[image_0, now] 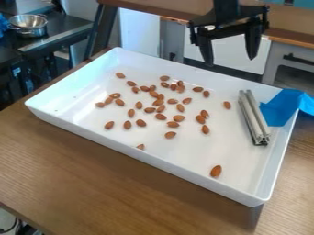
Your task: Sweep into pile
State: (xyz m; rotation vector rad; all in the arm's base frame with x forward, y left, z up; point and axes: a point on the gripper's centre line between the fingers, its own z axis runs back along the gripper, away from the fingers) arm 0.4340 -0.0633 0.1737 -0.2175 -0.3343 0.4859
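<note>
My gripper (pixel 229 56) hangs above the far right side of the white tray (pixel 159 162), its two fingers spread apart with nothing between them. Many almonds (pixel 160 116) lie scattered over the tray floor, mostly in the middle and left. One almond (pixel 215 171) sits by itself near the front right, and another (pixel 227 105) is off to the right, left of the metal bar. The silver metal bar (pixel 254 117) lies along the tray's right side, below and to the right of the gripper, apart from it. Blue material (pixel 283 108) hangs over the right rim beside the bar.
The tray stands on a brown wooden table (pixel 92 176), its walls raised all round. Behind at the upper left, a metal bowl (pixel 28 25) stands on a dark counter. A drawer cabinet (pixel 293 64) is beyond the tray at the right.
</note>
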